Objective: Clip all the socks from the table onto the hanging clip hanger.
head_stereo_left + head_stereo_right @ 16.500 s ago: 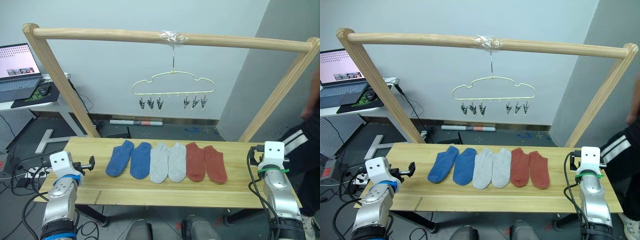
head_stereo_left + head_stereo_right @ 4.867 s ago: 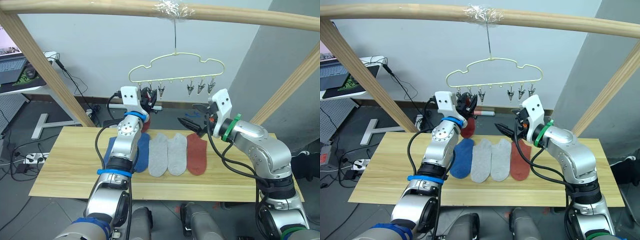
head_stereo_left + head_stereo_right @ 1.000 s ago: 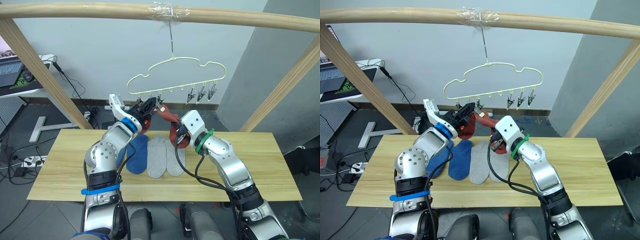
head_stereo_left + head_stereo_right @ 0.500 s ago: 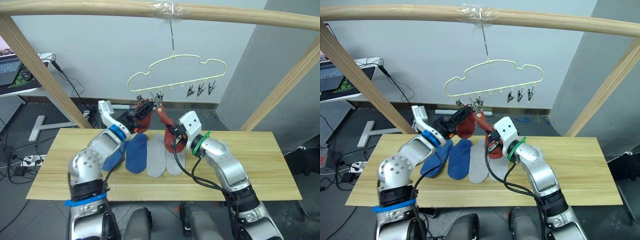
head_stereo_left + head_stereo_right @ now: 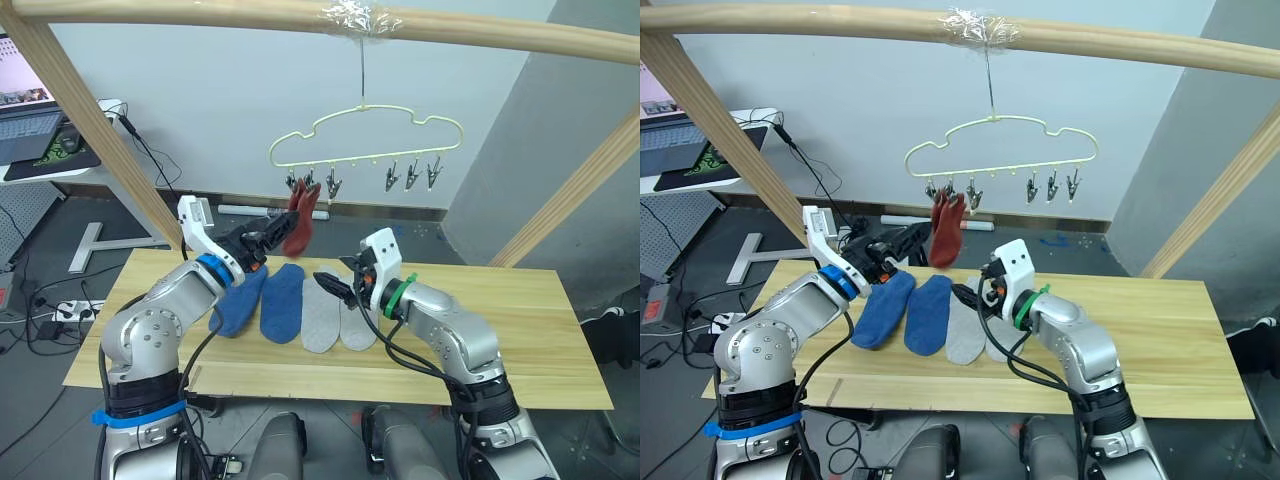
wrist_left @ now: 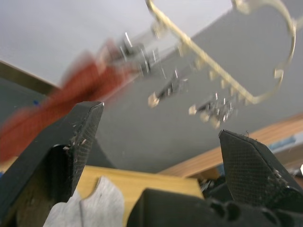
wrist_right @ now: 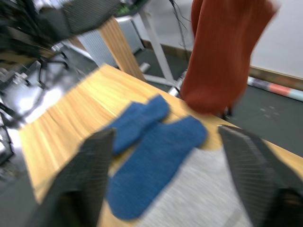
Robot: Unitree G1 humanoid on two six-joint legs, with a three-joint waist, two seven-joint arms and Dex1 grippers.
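Observation:
The pale-yellow clip hanger (image 5: 365,150) hangs from the wooden pole. Two rust red socks (image 5: 298,222) dangle side by side from its left clips. On the table (image 5: 520,340) lie two blue socks (image 5: 262,300) and two light grey socks (image 5: 338,316) in a row. My left gripper (image 5: 264,236) is open, just left of the hanging red socks (image 6: 80,90). My right gripper (image 5: 330,285) is open too, low over the grey socks, with the red socks (image 7: 222,52) and blue socks (image 7: 156,137) ahead of it. Neither gripper holds anything.
The round wooden pole frame (image 5: 300,14) stands over the table, with slanted legs at both ends. A laptop (image 5: 28,110) sits on a side desk at the far left. The hanger's right-hand clips (image 5: 410,178) hang bare. The table's right half is bare wood.
My right gripper has let go of the red sock and is now just above the grey socks. My left gripper has drawn back from the clips. The red sock now hangs free.

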